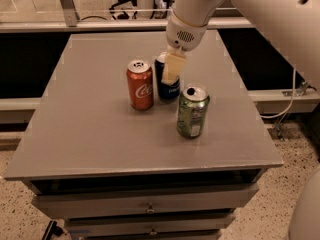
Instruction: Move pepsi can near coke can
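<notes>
The pepsi can (168, 86), dark blue with a silver top, stands upright on the grey table (100, 134), right beside the coke can (139, 84) with a narrow gap between them. The coke can is red-orange with white script. My gripper (170, 66) comes down from the white arm at the top right and is opening around the pepsi can. One pale finger (172, 69) lies across the can's front, and the other is hidden behind it.
A green can (192, 112) with an opened top stands upright to the front right of the pepsi can, close to the gripper. The table has drawers under its front edge. A dark gap and a rail run behind it.
</notes>
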`<state>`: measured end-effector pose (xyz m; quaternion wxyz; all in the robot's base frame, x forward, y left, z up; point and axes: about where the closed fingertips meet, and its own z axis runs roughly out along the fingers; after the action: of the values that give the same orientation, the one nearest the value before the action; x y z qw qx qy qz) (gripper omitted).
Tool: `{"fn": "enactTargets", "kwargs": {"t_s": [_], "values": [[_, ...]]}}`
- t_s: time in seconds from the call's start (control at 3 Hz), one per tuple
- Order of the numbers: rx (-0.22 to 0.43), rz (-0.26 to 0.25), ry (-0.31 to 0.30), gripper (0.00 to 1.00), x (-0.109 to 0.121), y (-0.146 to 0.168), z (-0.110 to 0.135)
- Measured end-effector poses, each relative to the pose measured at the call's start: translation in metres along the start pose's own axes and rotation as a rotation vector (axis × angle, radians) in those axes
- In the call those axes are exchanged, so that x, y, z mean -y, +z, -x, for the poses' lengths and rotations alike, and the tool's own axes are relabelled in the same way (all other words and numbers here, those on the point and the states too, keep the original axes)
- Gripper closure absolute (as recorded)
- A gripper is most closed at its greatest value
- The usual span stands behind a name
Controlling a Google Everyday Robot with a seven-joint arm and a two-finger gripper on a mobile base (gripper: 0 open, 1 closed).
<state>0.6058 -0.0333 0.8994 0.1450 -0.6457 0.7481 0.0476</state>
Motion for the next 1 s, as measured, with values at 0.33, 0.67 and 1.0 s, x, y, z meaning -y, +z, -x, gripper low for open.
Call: {"fn": "enactTargets", "kwargs": {"t_s": [0.33,0.67,1.0], "values": [[0.01,0.012,-0.001,0.36,-0.0009,0.002,-0.0008],[0.016,0.017,-0.002,0.12,-0.0012,0.0022,-0.0014],[0.024,0.015,-0.005,0.0,-0.0019,-0.0009,-0.0028]]}}
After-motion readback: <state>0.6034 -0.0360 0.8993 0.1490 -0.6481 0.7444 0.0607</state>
